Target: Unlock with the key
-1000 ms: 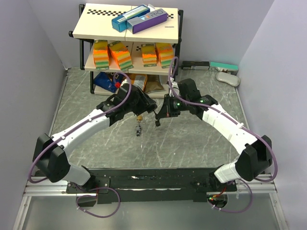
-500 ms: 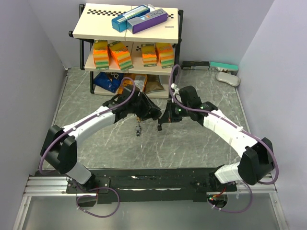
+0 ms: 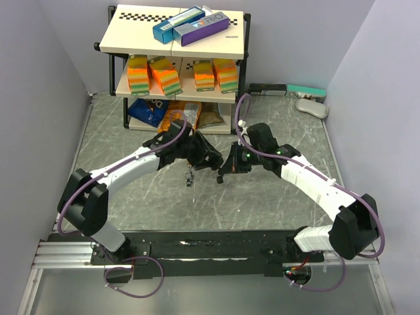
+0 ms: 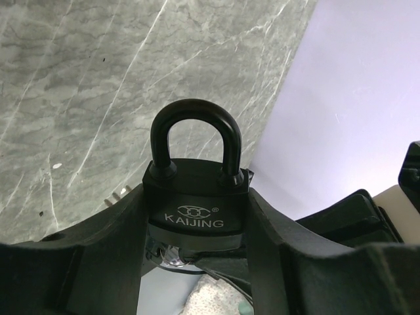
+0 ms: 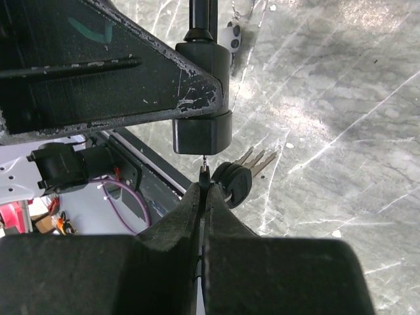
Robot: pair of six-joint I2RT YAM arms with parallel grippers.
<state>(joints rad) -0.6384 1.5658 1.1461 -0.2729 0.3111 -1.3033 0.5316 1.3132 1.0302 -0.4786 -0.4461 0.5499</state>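
A black padlock [image 4: 195, 210] marked KAIJING, its shackle closed, sits upright between the fingers of my left gripper [image 4: 197, 220], which is shut on its body. In the top view the left gripper [image 3: 211, 159] hangs over the middle of the table. My right gripper [image 5: 203, 187] is shut on a thin key [image 5: 204, 169] seen edge-on. The key's tip reaches up to the padlock's underside [image 5: 202, 134]. In the top view the right gripper [image 3: 223, 176] sits just right of and below the left one. A bunch of black-headed keys [image 5: 236, 182] shows just past the right fingertips.
A small bunch of keys [image 3: 189, 176] shows on the marble table left of the grippers. A shelf rack [image 3: 174, 65] with boxes, sponges and packets stands at the back. A white object [image 3: 312, 107] lies at the back right. Grey walls close in on both sides.
Both grippers have shifted a little to the right and toward the near edge, staying close together. The bunch of keys on the table has not moved.
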